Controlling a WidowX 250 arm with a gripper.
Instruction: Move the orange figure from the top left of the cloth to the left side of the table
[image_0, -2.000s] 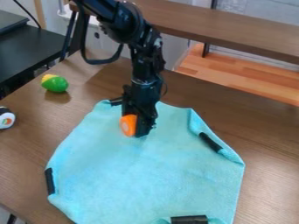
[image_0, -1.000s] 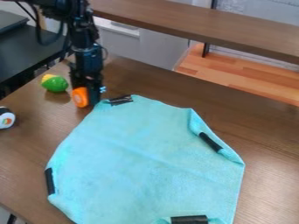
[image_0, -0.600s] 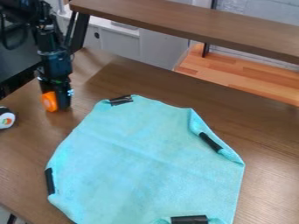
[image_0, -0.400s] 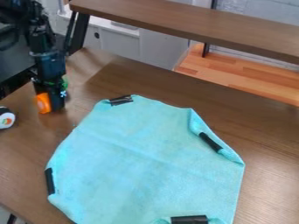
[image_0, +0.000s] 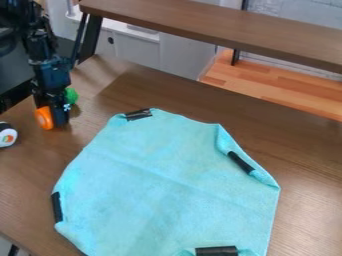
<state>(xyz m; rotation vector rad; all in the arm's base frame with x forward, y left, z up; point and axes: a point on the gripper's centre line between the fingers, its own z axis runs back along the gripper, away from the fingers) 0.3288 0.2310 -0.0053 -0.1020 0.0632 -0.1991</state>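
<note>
"At the upper left of the camera view, what does the tool have?"

"The black two-finger gripper (image_0: 56, 119) seems closed on the small orange figure (image_0: 45, 117), opened only so wide as its body needs. The figure is at the gripper's left, over the left part of the brown wooden table (image_0: 300, 145), well outside the light-blue soft cloth (image_0: 167, 185)."

"Why is it held so?"

"The gripper points down and keeps the figure low, I think so that letting go will need almost no drop. If it touches the table already, I cannot tell. The round black-and-white toy (image_0: 7, 135) is near, so a place between this toy and the green toy (image_0: 71, 96) would be suitable."

"And what is different from the earlier frames?"

"Two seconds ago the figure was over the cloth's upper left part. Since then it has travelled left with the gripper, and in the last moment only a little. The cloth has kept its place. Next, I suppose, comes the release."
</note>
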